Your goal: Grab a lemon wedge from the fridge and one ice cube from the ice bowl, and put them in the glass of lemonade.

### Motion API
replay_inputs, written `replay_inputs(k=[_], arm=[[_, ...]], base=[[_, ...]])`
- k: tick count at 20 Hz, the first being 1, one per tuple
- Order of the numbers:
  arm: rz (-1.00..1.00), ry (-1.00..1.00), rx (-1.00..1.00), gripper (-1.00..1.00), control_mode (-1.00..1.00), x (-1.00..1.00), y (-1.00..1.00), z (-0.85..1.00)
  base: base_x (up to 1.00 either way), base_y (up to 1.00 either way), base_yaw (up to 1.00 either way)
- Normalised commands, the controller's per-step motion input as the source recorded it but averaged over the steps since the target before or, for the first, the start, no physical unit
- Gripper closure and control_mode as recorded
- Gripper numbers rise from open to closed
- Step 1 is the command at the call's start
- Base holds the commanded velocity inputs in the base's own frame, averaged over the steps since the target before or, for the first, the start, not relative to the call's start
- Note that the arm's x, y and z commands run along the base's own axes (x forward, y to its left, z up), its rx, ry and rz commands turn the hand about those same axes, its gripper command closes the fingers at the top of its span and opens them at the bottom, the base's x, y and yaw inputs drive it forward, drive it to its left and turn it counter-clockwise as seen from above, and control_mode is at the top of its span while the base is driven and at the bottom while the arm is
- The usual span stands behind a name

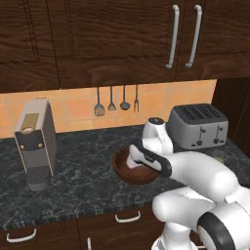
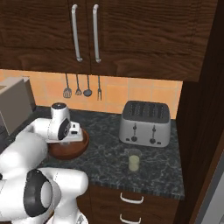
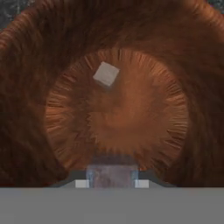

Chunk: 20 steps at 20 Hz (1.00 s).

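Ice cube (image 3: 113, 175) sits pinched between my narrowed fingertips at the bottom of the hand view, low inside the ice bowl (image 1: 122, 173); my gripper (image 3: 112, 183) points straight down so the jaws can close on the cube's flat sides. A second cube (image 3: 106, 73) rests apart on the bowl's floor. The glass of lemonade (image 2: 134, 160) waits on the dark counter (image 2: 105, 153) before the toaster (image 2: 145, 122), well apart from the bowl. The bowl's wall must be cleared first, I judge; the coffee machine (image 1: 35, 141) stands aside.
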Motion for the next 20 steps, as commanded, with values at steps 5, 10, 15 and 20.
replay_inputs(k=[5, 10, 15, 20], arm=[[-0.12, -0.04, 0.0, 1.0, -1.0, -0.63, -0.5, 0.66], [-0.27, 0.0, 0.0, 1.0, -1.0, -0.35, -0.94, 0.65], [-0.27, 0.03, 0.0, 1.0, -1.0, -0.07, -0.97, 0.83], [-0.34, 0.0, 0.0, 1.0, -1.0, 0.0, -0.87, 0.57]], base=[[0.0, 0.0, 0.0], [0.0, 0.0, 0.0], [0.0, 0.0, 0.0], [0.0, 0.0, 0.0]])
